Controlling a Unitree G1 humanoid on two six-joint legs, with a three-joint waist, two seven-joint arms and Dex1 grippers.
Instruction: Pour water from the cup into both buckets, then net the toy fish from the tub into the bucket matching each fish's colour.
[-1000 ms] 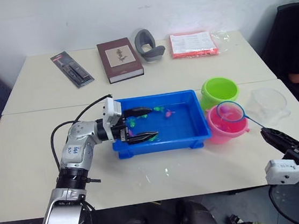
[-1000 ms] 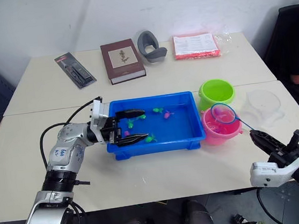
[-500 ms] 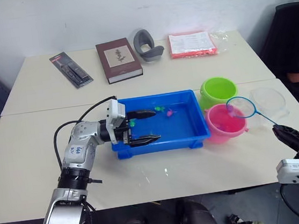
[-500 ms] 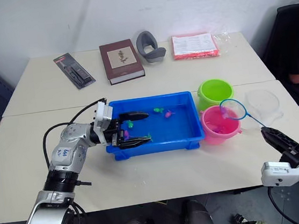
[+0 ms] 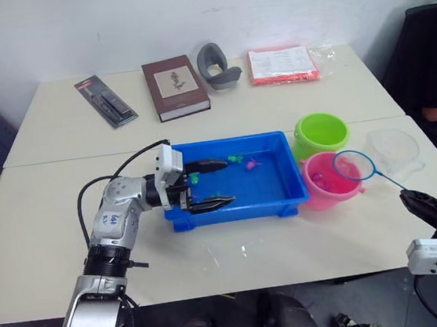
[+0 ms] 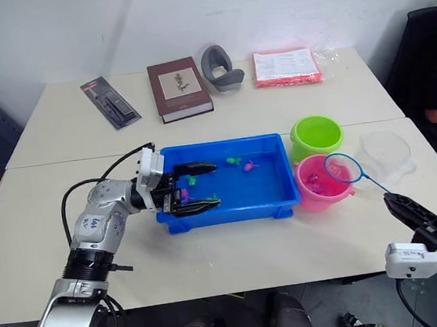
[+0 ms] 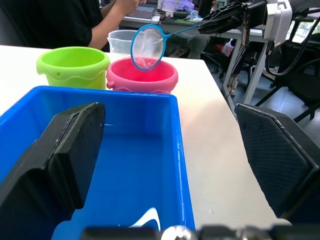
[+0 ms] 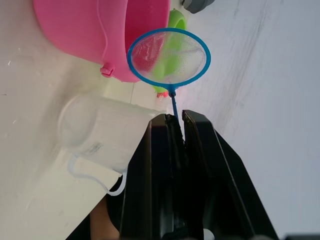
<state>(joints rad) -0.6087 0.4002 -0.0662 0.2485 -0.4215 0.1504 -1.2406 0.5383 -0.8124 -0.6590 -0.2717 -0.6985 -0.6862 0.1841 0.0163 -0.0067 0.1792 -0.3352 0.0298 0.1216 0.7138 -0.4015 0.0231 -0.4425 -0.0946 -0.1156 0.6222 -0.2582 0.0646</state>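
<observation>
net [image 5: 354,165] over pink bucket [image 5: 325,183], no legible writing

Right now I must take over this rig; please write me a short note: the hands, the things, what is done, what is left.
Left hand: open, fingers over the near-left end of the tub.
Right hand: shut on the net's thin handle; the net hovers at the pink bucket's right rim.
Green bucket stands behind the pink one; the cup stands right of both.
Done: pink fish already lie in the pink bucket. Whether water was poured, I cannot tell.
Left: several toy fish, green and pink, are in the tub; net them by colour.
</observation>
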